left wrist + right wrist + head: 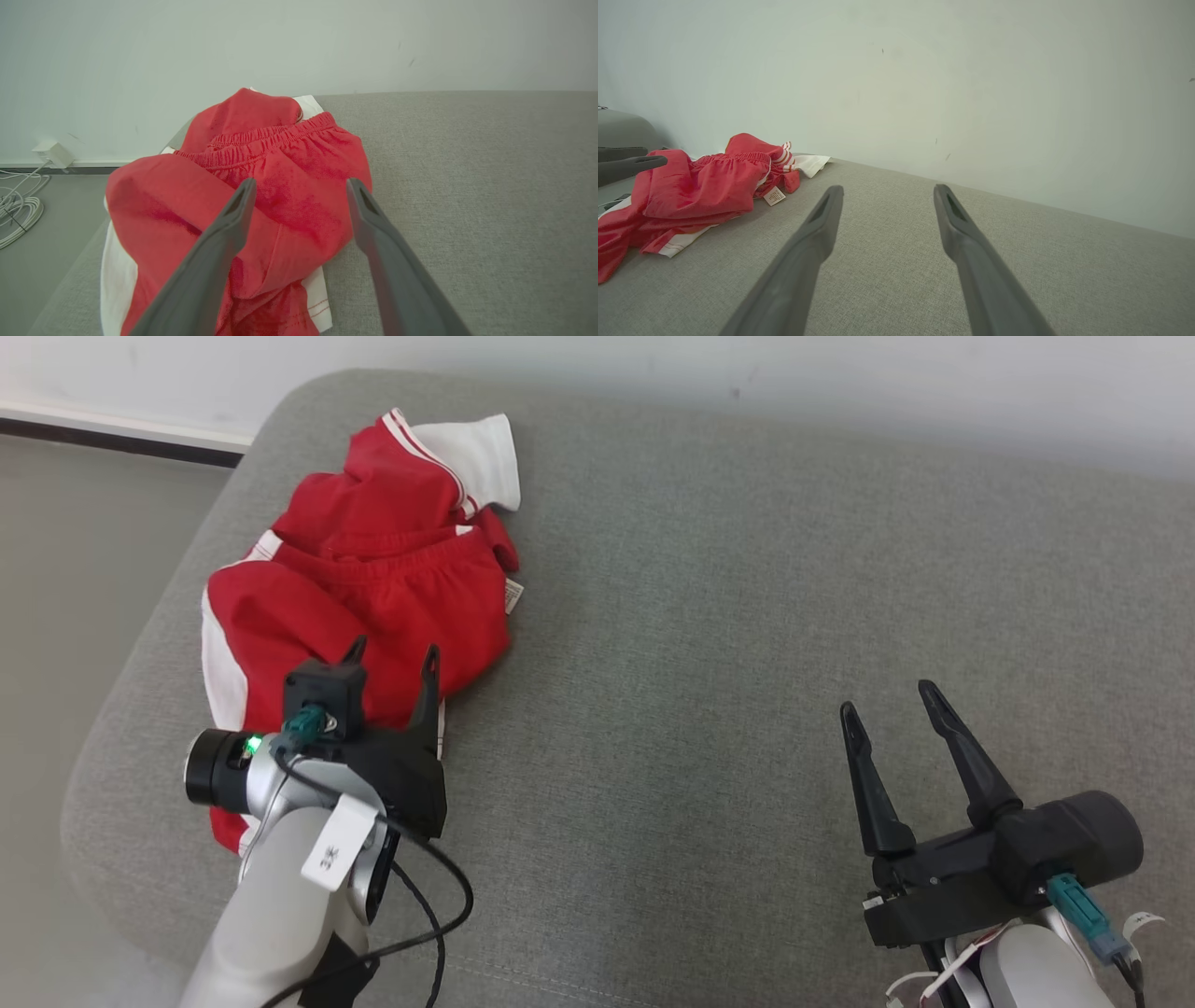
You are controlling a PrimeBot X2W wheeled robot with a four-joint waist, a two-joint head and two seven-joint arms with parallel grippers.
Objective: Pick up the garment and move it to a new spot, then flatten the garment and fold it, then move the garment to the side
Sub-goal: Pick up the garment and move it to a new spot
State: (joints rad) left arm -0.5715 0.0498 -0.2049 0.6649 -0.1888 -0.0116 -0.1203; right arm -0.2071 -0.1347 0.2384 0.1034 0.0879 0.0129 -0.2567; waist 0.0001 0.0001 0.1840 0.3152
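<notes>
crumpled red garment (364, 569) beneath spread left hand (392, 658), right hand (892, 700) well apart

One red-and-white garment (364, 588) on one grey sofa seat (700, 616); two pincers, the left pincer (394, 646) and the right pincer (887, 697); one label (513, 595), one white charger (52, 153), one coil of cable (18, 210)

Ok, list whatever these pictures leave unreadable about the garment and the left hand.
- Head view: the garment has its near edge hidden behind the left hand and its forearm.
- Left wrist view: the garment's near part is cut off by the bottom edge; whether the open fingers touch the cloth is unclear.
- Right wrist view: the print on the label is too small to read.
</notes>
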